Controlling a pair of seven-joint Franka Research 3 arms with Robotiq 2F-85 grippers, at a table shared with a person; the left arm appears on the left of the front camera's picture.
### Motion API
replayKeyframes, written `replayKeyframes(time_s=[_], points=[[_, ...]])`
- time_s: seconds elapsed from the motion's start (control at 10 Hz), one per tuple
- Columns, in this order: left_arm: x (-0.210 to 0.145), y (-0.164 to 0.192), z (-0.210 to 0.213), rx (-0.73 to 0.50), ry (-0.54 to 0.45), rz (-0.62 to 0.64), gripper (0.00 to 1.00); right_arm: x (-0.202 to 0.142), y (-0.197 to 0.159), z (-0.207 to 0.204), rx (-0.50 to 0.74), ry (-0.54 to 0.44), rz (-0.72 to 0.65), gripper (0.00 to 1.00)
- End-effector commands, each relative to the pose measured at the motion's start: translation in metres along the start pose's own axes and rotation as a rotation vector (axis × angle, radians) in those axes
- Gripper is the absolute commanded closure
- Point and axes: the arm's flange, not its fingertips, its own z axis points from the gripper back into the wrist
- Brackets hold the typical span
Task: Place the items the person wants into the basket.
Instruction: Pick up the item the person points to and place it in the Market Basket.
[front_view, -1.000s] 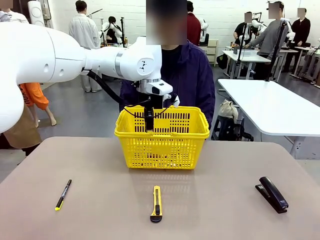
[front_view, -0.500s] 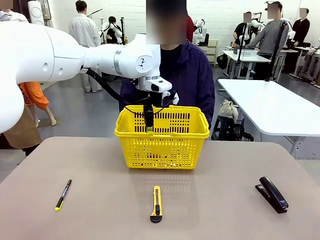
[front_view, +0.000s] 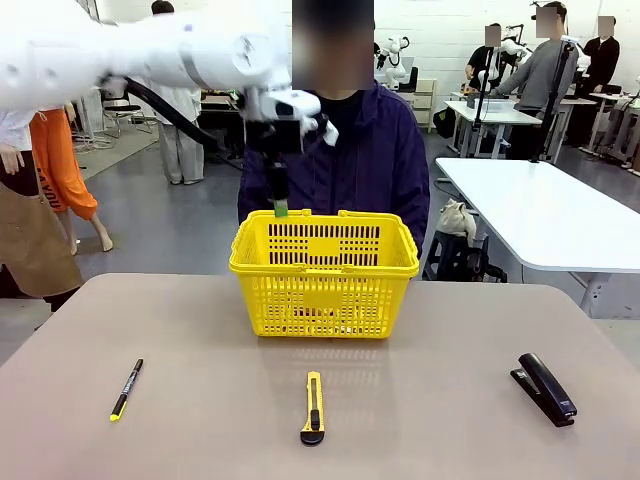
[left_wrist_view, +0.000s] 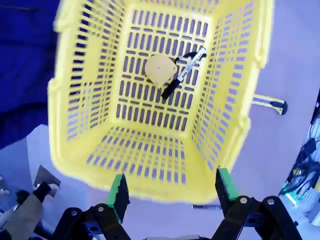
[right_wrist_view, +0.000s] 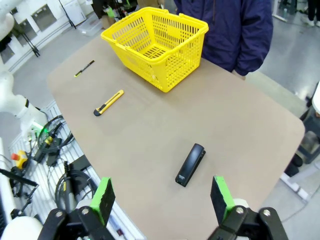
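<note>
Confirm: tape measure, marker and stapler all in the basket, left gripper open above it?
No: the stapler lies on the table, at the robot's right, as the front view shows. The basket holds just the tape measure and marker, and the left gripper is open above it.

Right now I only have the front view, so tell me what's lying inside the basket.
Observer: A yellow tape measure and a white marker lie side by side on the basket floor.
Operator: Is anything held on the left?
Observer: No, the left gripper is open and empty above the basket.
Operator: And on the right?
Observer: The right gripper is open, high above the stapler on the table.
</note>
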Motion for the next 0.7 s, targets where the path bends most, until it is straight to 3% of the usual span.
replayKeyframes(time_s=[0.0,0.3,0.6], points=[[-0.060,-0.043,0.018,0.034,-0.039,0.067,0.10,0.001,-0.001,-0.002,0.022,-0.030,0.013,0.00],[-0.127,-0.090,0.036,0.090,-0.064,0.177,0.10,0.001,-0.001,-0.002,0.022,-0.030,0.013,0.00],[-0.170,-0.121,0.031,0.122,-0.083,0.293,0.10,0.001,-0.001,-0.002,0.022,-0.030,0.013,0.00]])
